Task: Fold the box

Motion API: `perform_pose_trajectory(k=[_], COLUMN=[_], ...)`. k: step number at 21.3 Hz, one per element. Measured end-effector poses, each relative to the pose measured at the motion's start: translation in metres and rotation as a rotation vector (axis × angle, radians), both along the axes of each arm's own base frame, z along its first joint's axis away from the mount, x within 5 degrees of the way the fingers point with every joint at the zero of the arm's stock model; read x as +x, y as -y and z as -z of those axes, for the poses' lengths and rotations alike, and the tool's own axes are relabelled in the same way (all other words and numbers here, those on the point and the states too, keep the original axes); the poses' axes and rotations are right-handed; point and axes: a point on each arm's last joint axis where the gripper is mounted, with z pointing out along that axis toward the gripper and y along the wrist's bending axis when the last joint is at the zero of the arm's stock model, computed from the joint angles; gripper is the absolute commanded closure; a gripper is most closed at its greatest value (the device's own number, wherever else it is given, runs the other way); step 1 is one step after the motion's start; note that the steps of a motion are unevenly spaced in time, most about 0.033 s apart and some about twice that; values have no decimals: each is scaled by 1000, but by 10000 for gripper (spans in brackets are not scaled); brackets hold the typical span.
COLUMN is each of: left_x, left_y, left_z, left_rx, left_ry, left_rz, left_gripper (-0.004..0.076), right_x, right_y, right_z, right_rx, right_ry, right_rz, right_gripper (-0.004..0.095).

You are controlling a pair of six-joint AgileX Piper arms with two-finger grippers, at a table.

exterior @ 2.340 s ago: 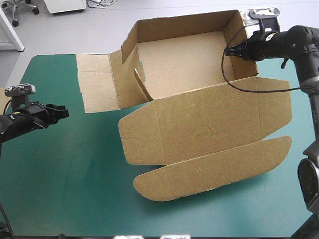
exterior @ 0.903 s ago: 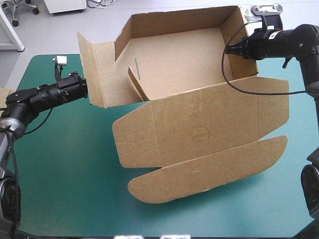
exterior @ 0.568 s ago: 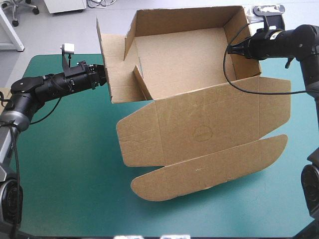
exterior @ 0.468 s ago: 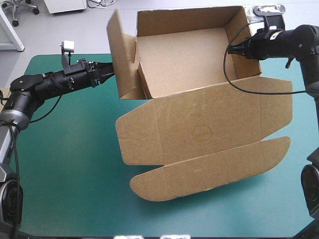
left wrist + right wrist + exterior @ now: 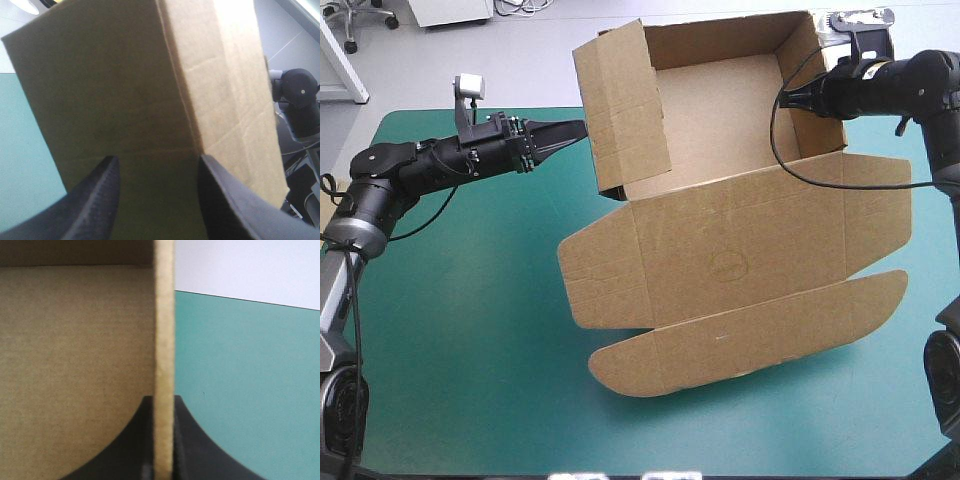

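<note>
1. Centrally on the teal-green counter [image 5: 470, 330] sits the brown box [image 5: 740, 250], lid flat.
2. Left tool [image 5: 157, 159], fingers apart, at the box's raised left flap.
3. Right tool [image 5: 164, 401] pinches the box's right wall.

Brown box [image 5: 740, 240], walls raised, lid flat

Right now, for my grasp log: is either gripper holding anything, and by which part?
The right gripper is shut on the box, by its right wall's rim. The left gripper, fingers open, holds nothing.
</note>
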Motion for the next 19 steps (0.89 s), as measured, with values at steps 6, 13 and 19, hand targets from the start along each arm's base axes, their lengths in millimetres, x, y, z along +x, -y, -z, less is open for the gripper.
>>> perform_pose_trajectory(k=[6,13,19], left_x=[0,-5,-15], left_y=[0,18,45], left_z=[-2,-8,-37], left_rx=[-28,-31,203], left_ry=[-3,13,88], left_rz=[2,56,94], left_gripper=[348,348,348], right_x=[1,1,0], right_y=[0,0,1], right_z=[-1,-1,0], right_rx=[1,1,-6], right_ry=[10,12,2], right_rz=[3,4,6], right_gripper=[923,923,923])
